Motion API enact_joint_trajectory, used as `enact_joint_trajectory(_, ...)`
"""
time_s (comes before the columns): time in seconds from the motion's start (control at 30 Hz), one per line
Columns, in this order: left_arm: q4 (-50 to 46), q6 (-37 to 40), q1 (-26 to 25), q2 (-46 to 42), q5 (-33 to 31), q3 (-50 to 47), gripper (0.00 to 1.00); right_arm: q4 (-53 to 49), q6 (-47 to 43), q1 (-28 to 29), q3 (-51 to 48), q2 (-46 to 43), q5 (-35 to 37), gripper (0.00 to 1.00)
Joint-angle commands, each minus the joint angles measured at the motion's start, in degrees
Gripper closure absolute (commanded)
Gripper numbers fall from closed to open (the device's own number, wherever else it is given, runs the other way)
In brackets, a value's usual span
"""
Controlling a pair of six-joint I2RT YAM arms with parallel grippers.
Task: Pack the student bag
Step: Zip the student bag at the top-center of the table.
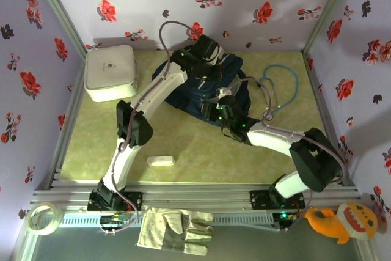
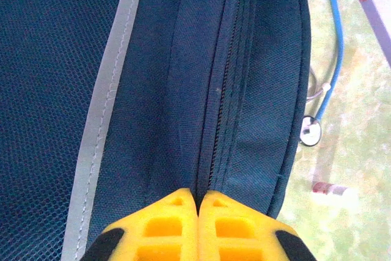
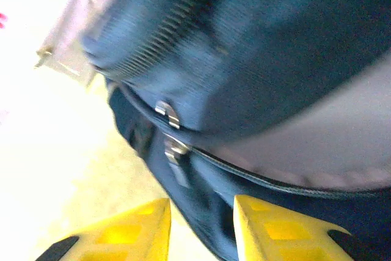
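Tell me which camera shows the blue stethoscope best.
Top external: the whole stethoscope lies looped on the table right of the student bag. The left wrist catches just some blue tubing and the round chest piece beside the bag.

The dark navy, grey-trimmed student bag [image 1: 189, 95] lies slumped at far centre, partly unzipped.

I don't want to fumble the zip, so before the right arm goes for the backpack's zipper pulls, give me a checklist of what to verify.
1. Left gripper shut at the student bag zipper seam: ok.
2. Fabric pinched in it: cannot tell.
3. Right gripper open: ok.
4. Zipper pulls between its fingers: not ok, they lie ahead.
5. Stethoscope packed: not ok, it lies on the table beside the bag.
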Motion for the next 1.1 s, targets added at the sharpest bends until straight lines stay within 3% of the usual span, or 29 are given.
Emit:
enact_joint_trajectory(0.0, 4.6, -3.1, -0.2, 0.4, 4.1, 2.8, 1.00, 6.9, -0.3, 0.5, -3.3, -2.3, 1.4, 0.64)
enact_joint_trajectory(0.23, 6.0, -4.3, -0.2, 0.6, 6.4, 2.8, 1.00, 2.4, 0.2, 0.5, -3.4, -2.2, 2.1, 0.61)
enact_joint_trajectory(0.6, 6.0, -5.0, -0.2, 0.5, 6.7, 2.8, 1.00, 6.5, 1.4, 0.4, -0.5, 5.1, 2.6, 0.66)
enact_joint_trajectory(1.07, 6.0, -5.5, -0.2, 0.3, 6.8, 2.7, 1.00, 7.8, 4.0, -1.7, 3.7, 9.8, 4.5, 0.82)
